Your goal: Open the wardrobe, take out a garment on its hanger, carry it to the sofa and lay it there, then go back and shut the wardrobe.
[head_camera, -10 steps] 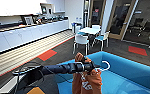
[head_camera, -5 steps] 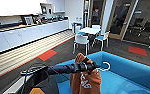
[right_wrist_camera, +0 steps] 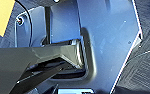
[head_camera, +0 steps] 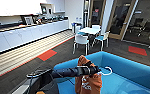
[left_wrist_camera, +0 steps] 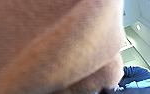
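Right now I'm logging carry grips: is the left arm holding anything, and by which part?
The garment hangs from the left gripper over the sofa, apparently held at the hanger; the exact grip is hidden.

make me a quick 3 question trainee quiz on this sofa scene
1. True or false: the garment hangs from the left arm above the sofa.
2. What colour is the hanger hook? A white, B black, C red.
3. What stands beyond the sofa near the glass doors?

Key: 1 true. 2 A. 3 a white table with chairs.
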